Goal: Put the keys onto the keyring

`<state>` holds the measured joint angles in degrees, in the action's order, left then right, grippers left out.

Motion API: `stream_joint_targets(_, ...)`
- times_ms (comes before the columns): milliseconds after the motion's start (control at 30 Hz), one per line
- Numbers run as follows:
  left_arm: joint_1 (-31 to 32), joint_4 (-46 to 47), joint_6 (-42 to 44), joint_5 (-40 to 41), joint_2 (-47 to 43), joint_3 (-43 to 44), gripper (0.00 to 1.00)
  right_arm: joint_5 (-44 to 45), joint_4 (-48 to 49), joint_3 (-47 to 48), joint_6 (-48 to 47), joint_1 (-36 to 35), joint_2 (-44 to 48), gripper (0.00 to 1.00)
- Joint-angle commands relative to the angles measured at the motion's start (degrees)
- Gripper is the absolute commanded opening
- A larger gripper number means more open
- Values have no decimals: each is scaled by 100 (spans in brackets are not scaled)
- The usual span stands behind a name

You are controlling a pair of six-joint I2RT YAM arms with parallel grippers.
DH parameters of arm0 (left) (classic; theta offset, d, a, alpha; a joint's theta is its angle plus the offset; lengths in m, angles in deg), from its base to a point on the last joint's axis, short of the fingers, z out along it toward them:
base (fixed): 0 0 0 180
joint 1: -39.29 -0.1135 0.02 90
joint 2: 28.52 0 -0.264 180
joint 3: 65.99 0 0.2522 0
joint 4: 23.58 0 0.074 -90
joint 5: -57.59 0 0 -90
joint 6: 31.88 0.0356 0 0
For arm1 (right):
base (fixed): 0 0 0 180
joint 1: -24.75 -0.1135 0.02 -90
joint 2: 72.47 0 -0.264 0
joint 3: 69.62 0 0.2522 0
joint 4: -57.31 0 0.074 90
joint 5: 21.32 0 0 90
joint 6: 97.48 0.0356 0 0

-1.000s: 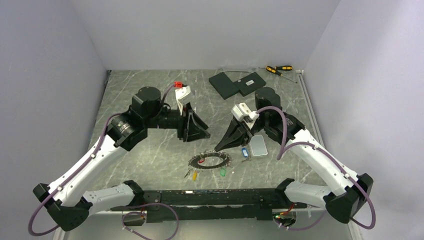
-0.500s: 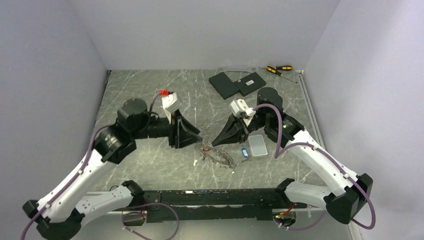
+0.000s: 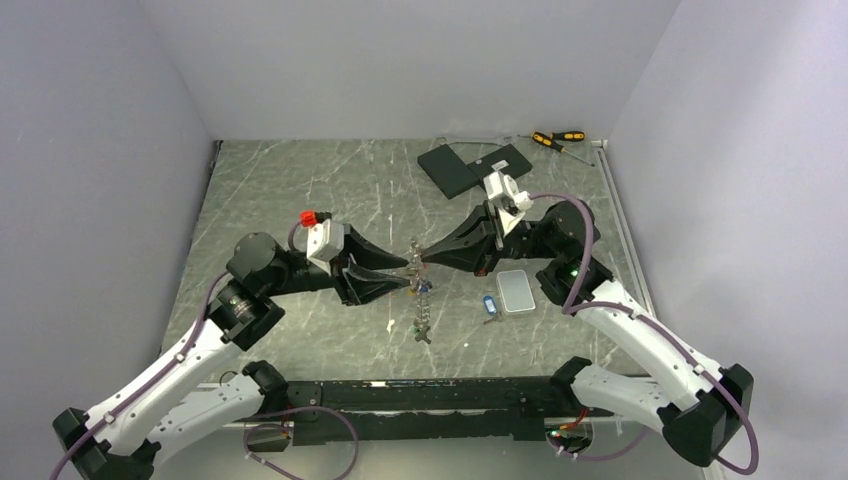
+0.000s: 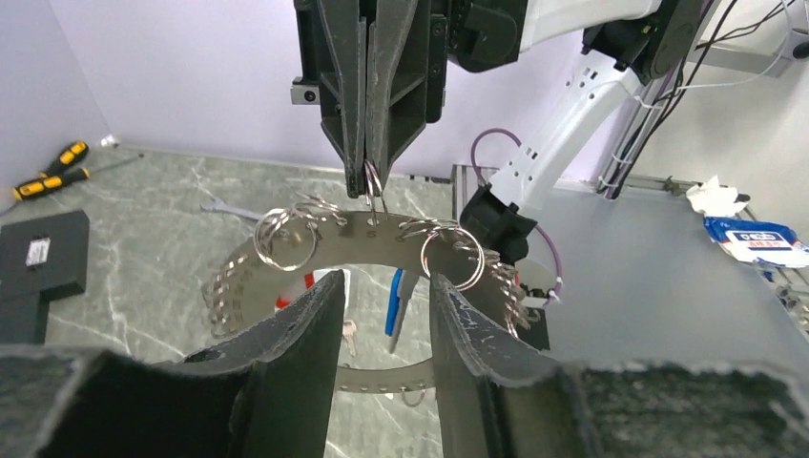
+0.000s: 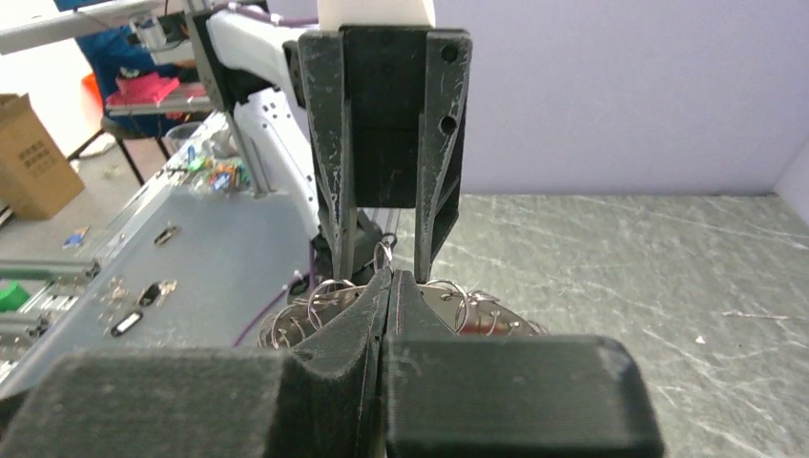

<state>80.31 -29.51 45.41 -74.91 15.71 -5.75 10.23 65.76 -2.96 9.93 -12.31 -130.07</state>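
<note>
– Right fingers (image 3: 450, 245) are clamped on a small loop (image 3: 414, 257) at the top of the keyring (image 3: 421, 305), so it hangs above the tabletop (image 3: 300, 190)?
– Yes, seen from above. Just beside it the left fingers (image 3: 375, 250) stand apart, holding nothing. One blue key (image 3: 489, 304) lies near the pale slab (image 3: 517, 291).
– And the left wrist view?
– The keyring (image 4: 367, 227) shows its band just beyond the parted tips. I'd close on the band itself, not the loose loops, and slowly.
– Right wrist view?
– Same pinch. The left fingers (image 5: 336, 124) flank the loop. Steady the ring before fetching keys.
</note>
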Motion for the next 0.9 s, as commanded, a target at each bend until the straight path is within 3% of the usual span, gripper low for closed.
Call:
stream_joint_targets(0, 19, 1138, 124, -76, 2, -131, 42, 631, 984, -92, 617, -20, 235, 0)
stream_joint_targets(367, 16, 1758, 67, 231, 86, -253, 37, 902, 950, -266, 711, -25, 294, 0)
stream_joint_targets(867, 20, 1779, 32, 453, 275, -276, 37, 848, 1135, -327, 768, -93, 311, 0)
